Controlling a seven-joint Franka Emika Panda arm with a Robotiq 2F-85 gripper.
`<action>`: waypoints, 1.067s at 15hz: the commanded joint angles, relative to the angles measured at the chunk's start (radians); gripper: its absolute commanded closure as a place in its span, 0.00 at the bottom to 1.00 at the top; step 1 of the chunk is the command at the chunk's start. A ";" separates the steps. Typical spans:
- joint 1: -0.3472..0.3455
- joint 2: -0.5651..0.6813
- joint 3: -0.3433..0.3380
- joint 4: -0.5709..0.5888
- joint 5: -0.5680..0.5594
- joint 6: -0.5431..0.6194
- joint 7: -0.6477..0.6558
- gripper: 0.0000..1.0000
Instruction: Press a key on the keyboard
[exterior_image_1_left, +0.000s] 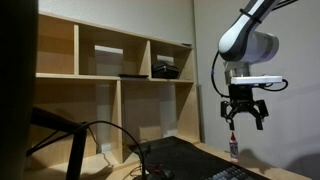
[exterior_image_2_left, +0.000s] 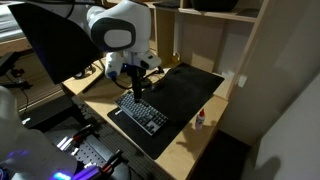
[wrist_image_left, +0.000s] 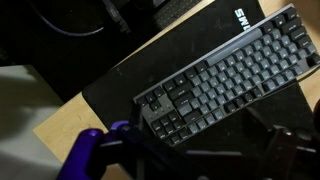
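Observation:
The keyboard (wrist_image_left: 225, 80) is low, flat and black, and lies slanted on a black desk mat (wrist_image_left: 120, 80) in the wrist view. It also shows in both exterior views (exterior_image_2_left: 141, 112) (exterior_image_1_left: 232, 175). My gripper (exterior_image_1_left: 245, 112) hangs well above it with its fingers spread, open and empty. In an exterior view the gripper (exterior_image_2_left: 135, 84) is over the keyboard's far end. In the wrist view the gripper (wrist_image_left: 205, 150) shows as dark fingers at the bottom edge, apart from the keys.
A small white glue bottle with a red cap (exterior_image_1_left: 233, 147) (exterior_image_2_left: 200, 120) stands on the wooden desk beside the mat. Wooden shelves (exterior_image_1_left: 110, 75) with black boxy devices (exterior_image_1_left: 165, 70) stand behind. Cables (exterior_image_1_left: 110, 150) lie at the mat's edge, and a dark monitor (exterior_image_2_left: 50, 45) is nearby.

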 joint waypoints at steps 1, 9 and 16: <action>-0.020 -0.001 0.023 0.014 -0.040 -0.067 0.089 0.00; -0.009 0.001 0.030 0.027 -0.025 -0.234 0.310 0.00; -0.009 0.001 0.030 0.028 -0.024 -0.238 0.319 0.00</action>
